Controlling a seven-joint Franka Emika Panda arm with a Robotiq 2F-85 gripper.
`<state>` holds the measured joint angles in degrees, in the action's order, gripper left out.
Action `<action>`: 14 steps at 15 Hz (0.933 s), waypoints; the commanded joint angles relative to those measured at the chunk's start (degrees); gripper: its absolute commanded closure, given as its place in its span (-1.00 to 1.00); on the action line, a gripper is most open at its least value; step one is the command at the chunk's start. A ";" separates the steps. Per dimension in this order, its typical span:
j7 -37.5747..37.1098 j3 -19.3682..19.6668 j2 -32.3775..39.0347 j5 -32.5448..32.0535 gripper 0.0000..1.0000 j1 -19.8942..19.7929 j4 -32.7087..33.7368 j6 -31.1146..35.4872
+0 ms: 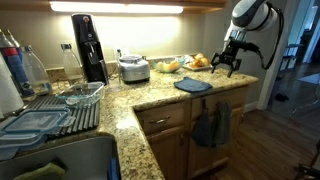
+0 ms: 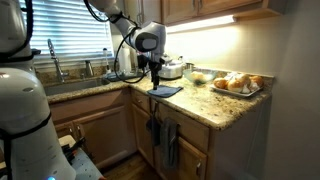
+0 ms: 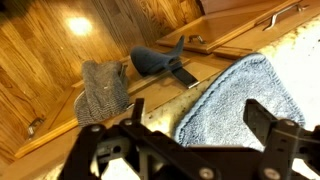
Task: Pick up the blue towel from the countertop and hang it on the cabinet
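Reading across from the left in an exterior view, I see the dish rack (image 1: 55, 115), the black drinks machine (image 1: 88, 45) and the cooker (image 1: 133, 68). Next comes the blue towel (image 1: 193, 85), lying flat on the table (image 1: 150, 98) right at its front edge. Below it is the cabinet (image 1: 165, 140), where two darker cloths (image 1: 210, 125) hang. My hand (image 1: 228, 68) is furthest right, raised clear of the table, with the towel down and to its left from this angle.

In the wrist view the fingers (image 3: 270, 125) are spread wide with nothing between them. The towel fills the right half beneath them, and the table edge cuts diagonally across.

I judge the hand is over the towel's end nearer the front edge rather than its middle. The towel's long side seems to run along the table front, so before descending I'd nudge toward its centre and close across the short way.
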<state>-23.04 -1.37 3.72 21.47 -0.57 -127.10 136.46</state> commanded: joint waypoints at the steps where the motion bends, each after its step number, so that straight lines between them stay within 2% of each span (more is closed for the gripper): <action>1: 0.49 -0.03 6.39 -3.19 -1.00 1.54 4.43 4.23; 8: -0.64 1.98 16.01 -16.19 -1.00 3.82 16.38 2.38; 14: -0.43 2.38 22.38 -19.06 -1.00 5.18 25.43 1.46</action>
<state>-22.85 -0.41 23.02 4.01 2.99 -106.50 140.05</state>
